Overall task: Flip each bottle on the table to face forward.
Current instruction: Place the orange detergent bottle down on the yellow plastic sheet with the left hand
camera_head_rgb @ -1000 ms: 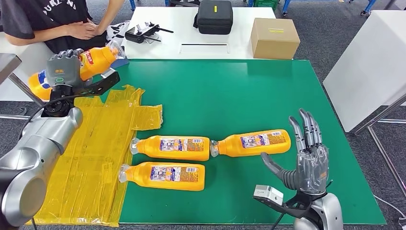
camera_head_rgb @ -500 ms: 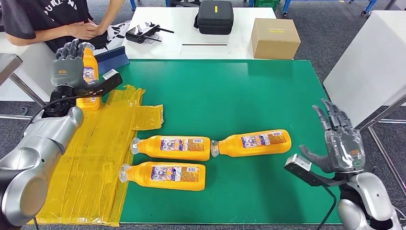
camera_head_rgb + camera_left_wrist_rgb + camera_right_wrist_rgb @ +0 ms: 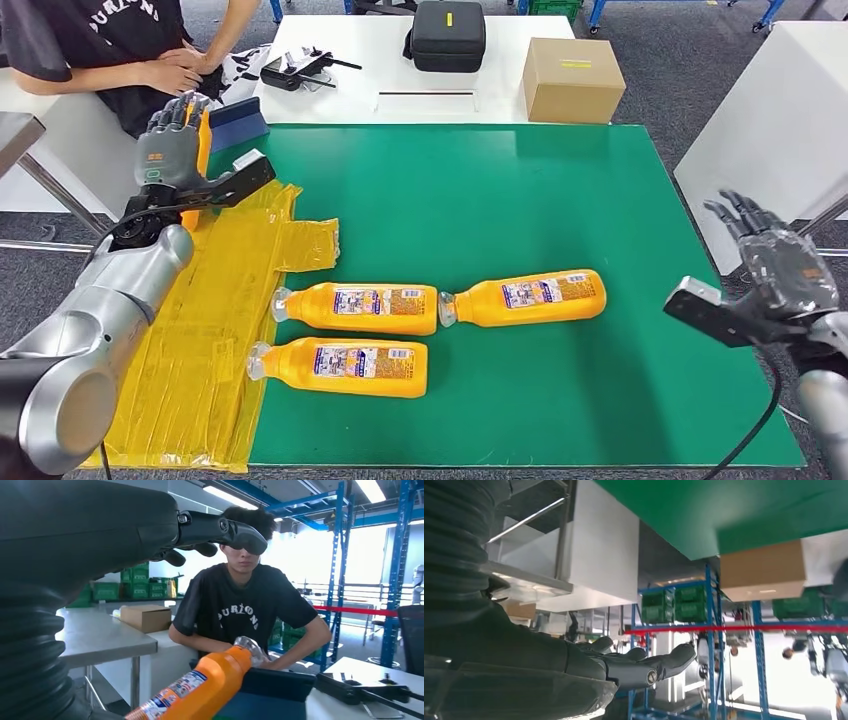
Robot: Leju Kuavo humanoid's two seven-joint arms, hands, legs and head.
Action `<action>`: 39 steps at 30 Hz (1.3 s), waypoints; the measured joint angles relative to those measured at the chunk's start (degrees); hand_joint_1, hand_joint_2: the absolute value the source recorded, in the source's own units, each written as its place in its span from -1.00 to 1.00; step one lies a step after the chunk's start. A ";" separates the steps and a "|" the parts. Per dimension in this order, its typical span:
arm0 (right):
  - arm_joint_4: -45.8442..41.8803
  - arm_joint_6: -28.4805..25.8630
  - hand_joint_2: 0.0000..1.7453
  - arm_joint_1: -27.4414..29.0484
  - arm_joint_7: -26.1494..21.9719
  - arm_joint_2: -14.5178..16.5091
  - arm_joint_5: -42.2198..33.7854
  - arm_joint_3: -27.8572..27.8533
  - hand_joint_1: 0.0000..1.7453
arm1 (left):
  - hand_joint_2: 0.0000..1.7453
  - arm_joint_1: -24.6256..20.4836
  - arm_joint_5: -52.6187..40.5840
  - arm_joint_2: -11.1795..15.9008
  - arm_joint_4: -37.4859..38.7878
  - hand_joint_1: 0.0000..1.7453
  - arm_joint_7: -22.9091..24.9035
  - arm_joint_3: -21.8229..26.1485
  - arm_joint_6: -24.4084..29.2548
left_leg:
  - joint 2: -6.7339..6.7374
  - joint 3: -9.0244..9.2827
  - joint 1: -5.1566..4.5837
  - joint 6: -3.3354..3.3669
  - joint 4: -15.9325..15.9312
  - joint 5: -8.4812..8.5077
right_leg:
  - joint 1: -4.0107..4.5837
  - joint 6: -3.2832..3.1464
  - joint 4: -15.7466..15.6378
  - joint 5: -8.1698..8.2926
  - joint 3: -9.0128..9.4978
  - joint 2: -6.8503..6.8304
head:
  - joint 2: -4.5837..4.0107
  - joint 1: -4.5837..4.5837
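The left hand (image 3: 168, 150) is open, its fingers straight, in front of an orange bottle (image 3: 203, 150), so most of that bottle is hidden behind the hand in the head view. It sits up high over the far left corner of the green table (image 3: 500, 180). The left wrist view shows its clear cap end pointing toward a person (image 3: 245, 605) in a black shirt. The right hand (image 3: 785, 265) holds nothing, its fingers spread apart, out past the right edge of the table. Three more orange bottles lie on their sides on the green top: one (image 3: 355, 307) beside another (image 3: 525, 297), and a third (image 3: 340, 366) nearer the robot. Crinkly yellow plastic (image 3: 200, 330) covers the left part. Behind stands a white table (image 3: 340, 85) with a brown box (image 3: 573, 80) and a black case (image 3: 449, 34).
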 joint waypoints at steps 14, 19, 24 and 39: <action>14.66 12.53 1.00 -21.06 0.94 -12.03 -8.33 14.13 -1.00 | 1.00 -0.37 12.67 -2.92 -0.02 -1.00 -11.15 4.58 -5.12 | -0.23 -0.12 -0.06 0.13 0.03 0.10 | -0.07 0.13 0.02 0.08 -0.01 -0.18 | 0.00 -0.01; 21.94 14.06 1.00 -32.28 -0.54 -10.64 -7.39 25.05 -1.00 | 1.00 -0.25 24.97 -4.57 -0.90 -1.00 -19.97 7.50 -10.89 | 0.02 -0.09 -0.03 0.15 0.02 0.12 | -0.07 0.17 0.01 0.12 0.00 0.00 | 0.00 0.01; 31.28 12.25 1.00 -40.98 -5.68 -5.00 -8.84 37.40 -1.00 | 1.00 0.94 35.14 -5.89 -3.28 -1.00 -25.70 8.15 -15.88 | -0.03 -0.05 -0.02 0.20 0.04 0.25 | -0.07 0.24 0.02 0.20 0.01 -0.02 | 0.00 0.00; 44.35 10.73 1.00 -48.01 -12.24 9.01 -12.88 52.93 -1.00 | 1.00 5.60 45.21 -5.96 -9.72 -1.00 -26.81 4.88 -16.61 | -0.25 -0.11 0.06 0.15 0.05 0.30 | 0.06 0.24 0.04 0.19 0.00 -0.22 | 0.00 0.00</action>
